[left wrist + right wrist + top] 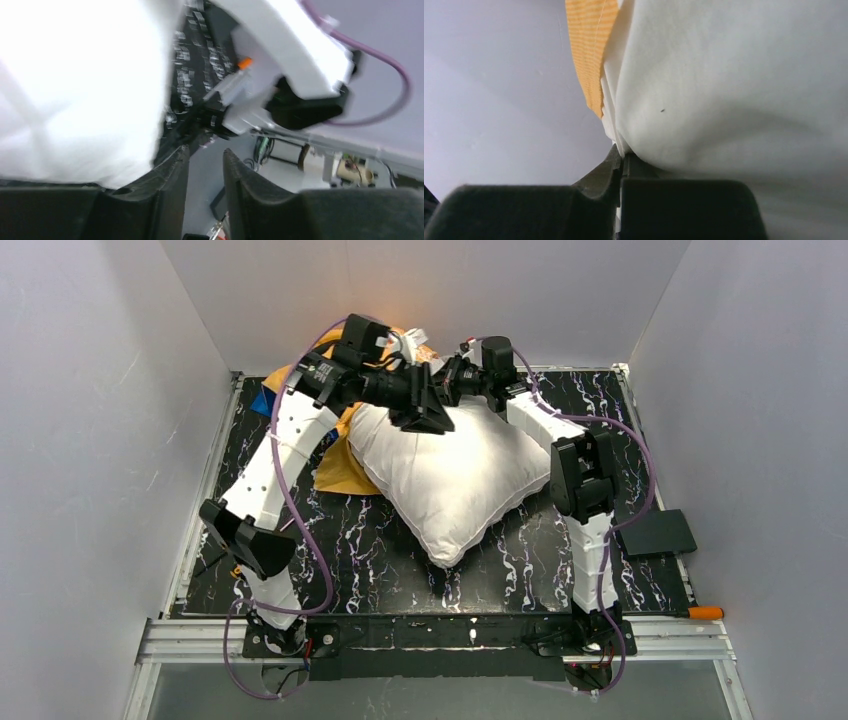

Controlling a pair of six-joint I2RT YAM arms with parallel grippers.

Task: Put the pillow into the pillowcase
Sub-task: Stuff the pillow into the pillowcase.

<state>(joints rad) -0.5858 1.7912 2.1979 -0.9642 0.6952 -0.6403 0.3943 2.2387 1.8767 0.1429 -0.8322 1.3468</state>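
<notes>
The white pillow lies tilted on the black marbled table, with its far corner lifted. The pillowcase shows orange under and behind the pillow at the back left, with a bit of blue at the table's edge. My right gripper is shut on the pillow's far edge; the fabric is pinched between its fingers, and an orange strip of pillowcase hangs just beyond. My left gripper is open and empty above the pillow's top edge, with the pillow to its left.
Grey walls close in the table on the left, back and right. A black flat pad lies at the right edge. An orange-handled tool lies at the front right corner. The right arm's white link shows in the left wrist view.
</notes>
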